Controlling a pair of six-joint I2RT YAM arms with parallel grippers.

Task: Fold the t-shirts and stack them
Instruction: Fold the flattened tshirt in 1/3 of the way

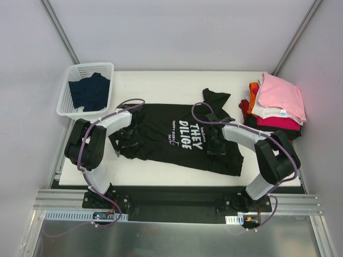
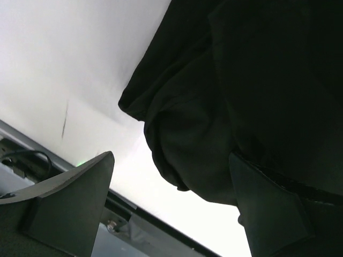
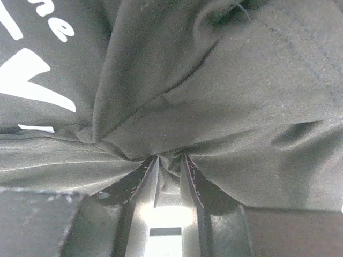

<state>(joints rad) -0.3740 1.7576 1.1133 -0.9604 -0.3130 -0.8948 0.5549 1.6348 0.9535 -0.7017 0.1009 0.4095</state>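
Observation:
The black t-shirt (image 1: 177, 136) with white lettering lies spread across the middle of the table. My left gripper (image 1: 128, 140) is open over its bunched left edge; in the left wrist view (image 2: 171, 209) the black cloth (image 2: 241, 96) hangs between and beyond the spread fingers, not pinched. My right gripper (image 1: 215, 143) sits on the shirt right of the lettering. In the right wrist view (image 3: 169, 160) its jaws are slightly open and opening, with the creased black cloth (image 3: 214, 96) at their tips. A stack of folded t-shirts (image 1: 276, 104), pink on top, lies at the back right.
A white basket (image 1: 75, 80) at the back left holds a dark navy t-shirt (image 1: 90, 91). The table's front edge (image 1: 177, 184) runs just below the black shirt. Grey walls close in both sides.

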